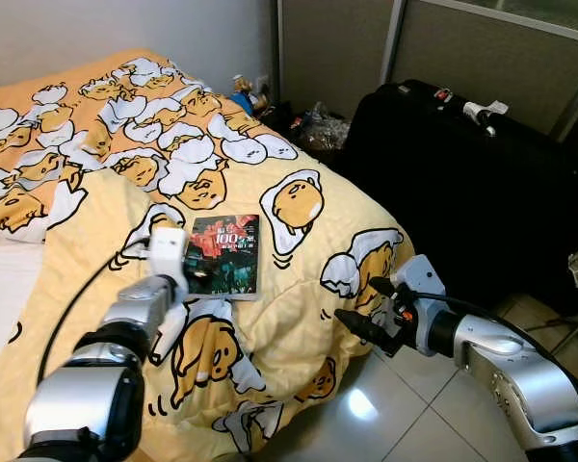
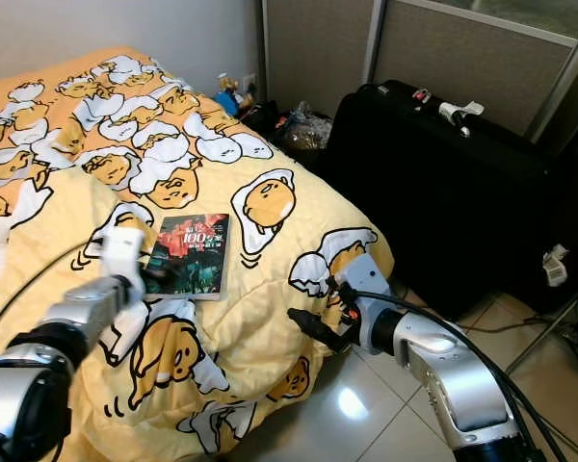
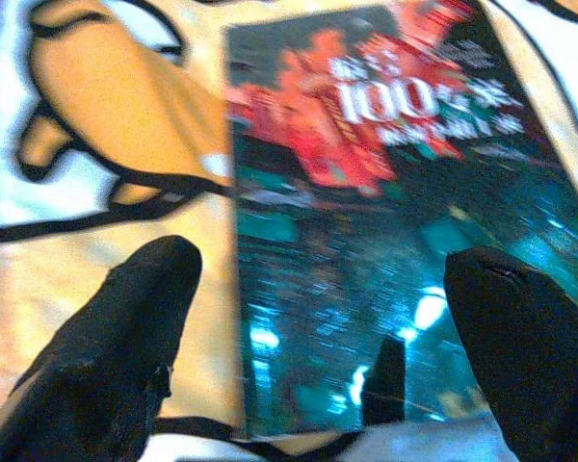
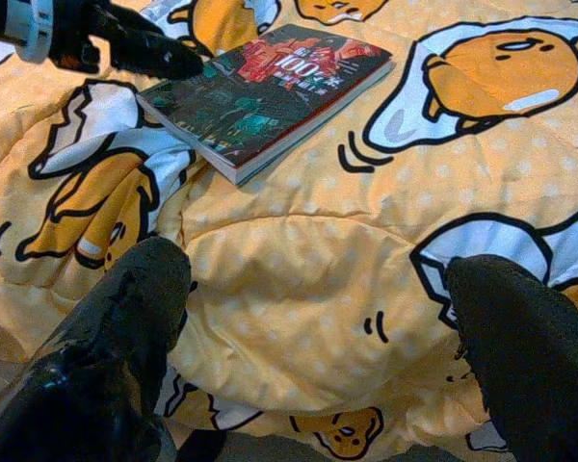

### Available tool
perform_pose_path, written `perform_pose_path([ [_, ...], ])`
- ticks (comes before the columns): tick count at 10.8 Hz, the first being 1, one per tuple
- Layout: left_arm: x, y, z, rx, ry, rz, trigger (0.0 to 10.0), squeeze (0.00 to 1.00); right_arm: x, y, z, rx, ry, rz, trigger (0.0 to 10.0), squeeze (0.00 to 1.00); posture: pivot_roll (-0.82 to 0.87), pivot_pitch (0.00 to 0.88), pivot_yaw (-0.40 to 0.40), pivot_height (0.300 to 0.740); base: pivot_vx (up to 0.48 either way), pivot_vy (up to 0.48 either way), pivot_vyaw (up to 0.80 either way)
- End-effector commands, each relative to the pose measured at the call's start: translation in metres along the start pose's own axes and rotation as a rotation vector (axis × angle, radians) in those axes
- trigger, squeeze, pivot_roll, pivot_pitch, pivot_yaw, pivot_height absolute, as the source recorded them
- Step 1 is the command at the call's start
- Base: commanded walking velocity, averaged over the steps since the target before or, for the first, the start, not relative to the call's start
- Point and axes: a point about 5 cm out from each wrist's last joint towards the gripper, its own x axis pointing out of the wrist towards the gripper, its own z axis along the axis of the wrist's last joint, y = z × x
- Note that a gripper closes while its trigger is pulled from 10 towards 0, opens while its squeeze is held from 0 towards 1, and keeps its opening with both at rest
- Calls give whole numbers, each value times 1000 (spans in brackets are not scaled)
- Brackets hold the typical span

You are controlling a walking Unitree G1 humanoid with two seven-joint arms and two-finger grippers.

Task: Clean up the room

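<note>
Book pickup beginning: left gripper (image 3: 318, 318) is hovering, fingers spread, straddling the dark glossy paperback book (image 1: 224, 254) on the yellow egg-print quilt (image 1: 299, 318); next, closing on its near edge. Right gripper (image 1: 361, 306) is waiting open nearby.

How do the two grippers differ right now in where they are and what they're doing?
The left gripper is over the bed, its open fingers straddling the near edge of the book; the right gripper hangs off the bed's side, beside the yellow quilt, away from the book. The left points at the book's cover; the right faces across the quilt. Both are open and hold nothing.
</note>
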Motion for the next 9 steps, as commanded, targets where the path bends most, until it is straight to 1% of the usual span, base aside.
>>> perform_pose_path([
  [1,-1,4,-6,-13,26,13,10000,0,1,4,7,-11,-19,14,10000,0,-109,0,101,740,0,0,0],
  [2,-1,0,-15,-34,72,-29,10000,0,-1,3,11,-14,-27,19,10000,0,-112,0,110,740,0,0,0],
  [3,-2,-2,-22,-87,97,-43,10000,0,-5,2,15,-19,-37,22,10000,0,-112,0,111,740,0,0,0],
  [4,-3,-1,-28,-101,110,-25,10000,0,-7,2,17,-16,-54,2,10000,0,-118,0,101,740,0,0,0],
  [5,-3,-2,-31,-133,108,-31,10000,0,-7,3,19,-5,-76,-29,10000,0,-134,0,98,740,0,0,0],
  [6,-3,-5,-33,-175,109,-56,10000,0,-6,7,20,6,-84,-27,10000,0,-139,0,92,740,0,0,0],
  [7,-3,-11,-36,-226,117,-120,10000,0,-3,13,18,3,-59,3,10000,0,-142,0,81,740,0,0,0],
  [8,-3,-15,-37,-244,120,-164,10000,0,0,14,18,-3,-42,16,10000,0,-137,0,74,740,0,0,0],
  [9,-4,-16,-33,-328,96,-210,10000,0,0,15,19,-5,-39,23,10000,0,-127,0,64,740,0,0,0],
])
